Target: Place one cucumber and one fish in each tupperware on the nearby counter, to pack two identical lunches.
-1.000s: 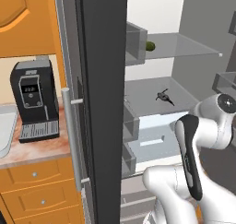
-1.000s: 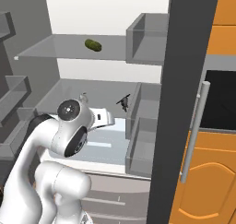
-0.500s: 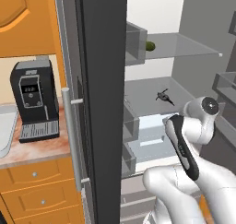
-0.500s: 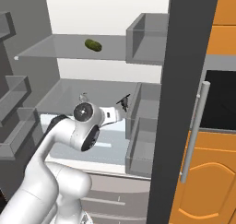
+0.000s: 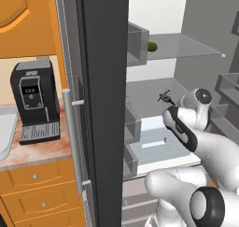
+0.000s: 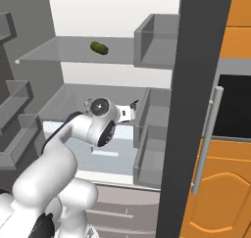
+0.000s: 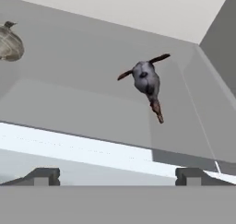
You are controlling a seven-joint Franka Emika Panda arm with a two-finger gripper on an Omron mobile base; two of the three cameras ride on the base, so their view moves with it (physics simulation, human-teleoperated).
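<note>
Inside the open fridge, a dark green cucumber (image 5: 152,46) (image 6: 99,47) lies on the upper glass shelf. A grey fish (image 7: 148,82) (image 5: 164,98) with dark fins rests on the middle shelf, toward its back right corner. My gripper (image 7: 119,177) is open and empty, pointing along that shelf with the fish ahead of it and apart from its fingertips (image 7: 44,176). Another grey fish (image 7: 9,43) shows at the upper left of the hand view. The tupperware is out of view. The counter (image 5: 28,151) lies left of the fridge.
The dark fridge door (image 5: 105,104) stands open between the shelves and the counter. A black coffee machine (image 5: 35,107) sits on the counter beside a pale basin rim (image 5: 3,130). Grey bins (image 6: 157,34) and door racks (image 6: 14,109) flank the shelves.
The arm has swung forward and up into the fridge, bringing the hand toward the fish on the middle shelf. The jaws stayed open.
</note>
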